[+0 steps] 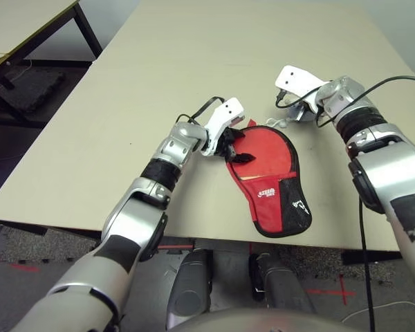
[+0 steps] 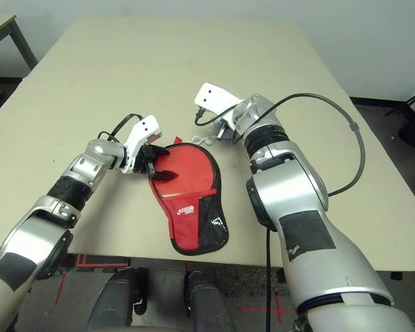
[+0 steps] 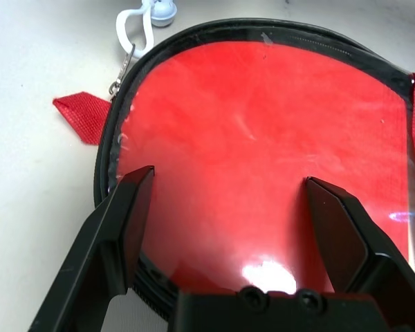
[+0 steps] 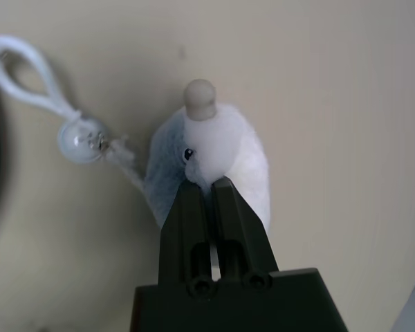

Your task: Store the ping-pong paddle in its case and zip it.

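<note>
The red case [image 1: 266,173] with black zipper edging lies flat near the table's front edge, its narrow handle end toward me. My left gripper [image 1: 238,149] hangs open over the case's round end [image 3: 263,124], one finger on each side of the glossy red face. A white cord loop [image 3: 131,28] runs from the zipper pull [image 3: 121,69] to a white fluffy charm [image 4: 228,145] on the table just beyond the case. My right gripper [image 4: 207,183] is shut on that charm. The ping-pong paddle is hidden.
The beige table [image 1: 159,83] stretches bare beyond and to both sides of the case. A red fabric tab [image 3: 83,114] sticks out from the case rim. A second table [image 1: 21,21] stands off to the far left. A black cable [image 2: 332,117] loops over my right arm.
</note>
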